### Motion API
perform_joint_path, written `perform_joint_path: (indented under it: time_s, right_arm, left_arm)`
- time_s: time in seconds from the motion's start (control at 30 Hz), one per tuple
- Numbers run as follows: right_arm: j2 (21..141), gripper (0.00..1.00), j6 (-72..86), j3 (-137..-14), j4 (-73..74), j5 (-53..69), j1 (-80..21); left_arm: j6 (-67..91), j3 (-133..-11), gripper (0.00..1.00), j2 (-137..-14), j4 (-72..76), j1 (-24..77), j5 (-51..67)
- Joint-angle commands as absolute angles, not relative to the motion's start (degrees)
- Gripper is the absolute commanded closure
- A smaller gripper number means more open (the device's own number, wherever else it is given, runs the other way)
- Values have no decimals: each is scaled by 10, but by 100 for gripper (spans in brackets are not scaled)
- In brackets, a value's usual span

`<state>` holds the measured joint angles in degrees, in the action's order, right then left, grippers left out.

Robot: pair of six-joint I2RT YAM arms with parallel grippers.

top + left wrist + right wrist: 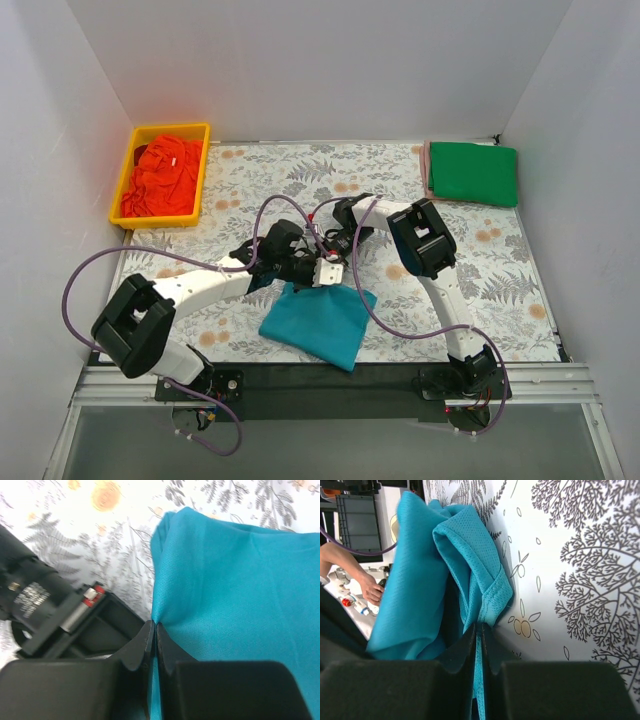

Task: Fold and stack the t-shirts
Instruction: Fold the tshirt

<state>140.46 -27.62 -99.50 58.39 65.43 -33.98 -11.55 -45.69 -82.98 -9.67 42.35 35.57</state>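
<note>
Here, the left gripper (153, 630) and the right gripper (479, 630) are both pinching the far edge of the teal-blue t-shirt (318, 322), jaws closed tight on the cloth, at the middle of the floral sheet (500, 280). The green t-shirt (472, 172) is sitting folded at the far right corner. The orange-red t-shirt (165, 175) is lying crumpled in the yellow bin (120, 195) at far left.

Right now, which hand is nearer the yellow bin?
Left. The left hand grips the teal shirt from the side nearer the bin; the right hand grips it from the right.
</note>
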Motion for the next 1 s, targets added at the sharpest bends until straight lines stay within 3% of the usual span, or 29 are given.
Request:
perform_joint_path:
  time_s: [0.0, 0.33, 0.4, 0.43, 0.53, 0.73, 0.97]
  right_arm:
    - [1433, 87, -295, -986, 583, 645, -341]
    - [1419, 87, -300, -981, 584, 637, -341]
    - [1411, 85, -297, -988, 585, 618, -339]
    - [1407, 84, -293, -992, 585, 607, -338]
    - [1392, 81, -284, -1019, 588, 529, -337]
    - [1359, 67, -299, -1080, 587, 355, -335]
    - [1335, 60, -296, -1173, 591, 288, -305]
  left_arm:
    - [-142, -482, 100, -835, -80, 423, 345]
    - [-157, -470, 100, -903, -4, 409, 329]
    - [-156, -467, 92, -913, 13, 406, 325]
    - [-150, -467, 82, -915, 15, 405, 324]
    - [-136, -467, 71, -904, 5, 404, 333]
    - [-75, -469, 62, -836, -33, 403, 344]
    - [125, -490, 61, -751, -96, 332, 400]
